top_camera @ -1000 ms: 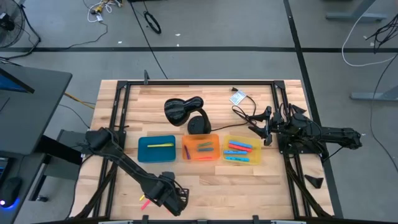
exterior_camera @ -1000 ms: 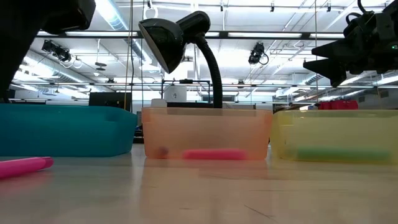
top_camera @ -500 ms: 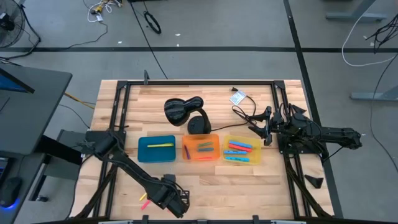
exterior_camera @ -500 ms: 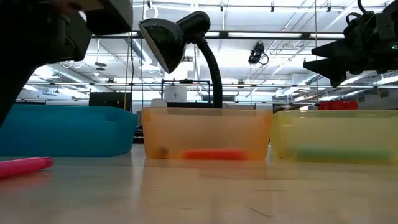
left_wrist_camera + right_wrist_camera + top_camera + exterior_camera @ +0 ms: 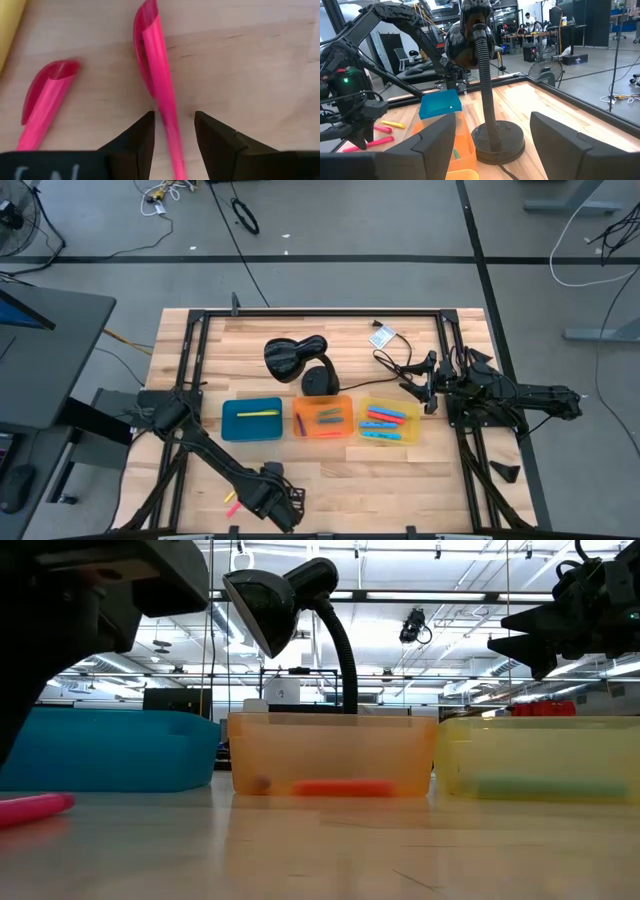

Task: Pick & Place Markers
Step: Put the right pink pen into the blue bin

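Pink markers [image 5: 159, 80] lie on pale wood table [image 5: 330, 470]. Trays: blue [image 5: 251, 420], orange [image 5: 322, 418], yellow [image 5: 389, 422]. The lamp [image 5: 296, 358] is black.

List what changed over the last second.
The left claw moved toward the table's near edge and lowered, and now straddles a pink marker without gripping it. The right claw, trays and lamp stayed put.
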You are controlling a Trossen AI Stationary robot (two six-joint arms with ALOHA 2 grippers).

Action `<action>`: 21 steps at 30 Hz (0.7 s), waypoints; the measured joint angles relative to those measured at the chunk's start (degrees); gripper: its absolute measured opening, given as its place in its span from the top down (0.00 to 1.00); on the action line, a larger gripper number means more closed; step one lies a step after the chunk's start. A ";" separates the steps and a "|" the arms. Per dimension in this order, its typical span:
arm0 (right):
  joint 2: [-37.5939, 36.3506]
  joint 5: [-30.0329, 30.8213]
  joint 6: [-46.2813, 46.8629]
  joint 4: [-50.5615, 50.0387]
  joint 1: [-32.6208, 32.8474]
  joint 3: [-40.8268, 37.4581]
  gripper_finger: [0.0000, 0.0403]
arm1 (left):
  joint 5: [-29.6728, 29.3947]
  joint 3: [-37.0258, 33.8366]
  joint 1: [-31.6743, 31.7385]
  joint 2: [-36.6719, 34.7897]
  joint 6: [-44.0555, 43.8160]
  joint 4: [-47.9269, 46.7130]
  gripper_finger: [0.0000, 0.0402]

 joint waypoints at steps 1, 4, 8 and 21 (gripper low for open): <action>0.00 0.02 0.00 0.00 0.00 0.00 0.36 | 0.02 0.03 -0.04 0.36 0.14 0.05 0.64; 0.00 0.02 0.00 0.00 -0.02 0.00 0.36 | 0.25 0.04 -0.06 0.42 0.25 0.23 0.64; 0.00 0.02 0.01 0.00 -0.02 0.00 0.36 | 0.57 0.04 -0.03 0.42 0.28 0.35 0.64; 0.00 0.02 0.02 0.00 0.00 0.00 0.36 | 1.16 0.04 0.10 0.31 11.66 0.39 0.94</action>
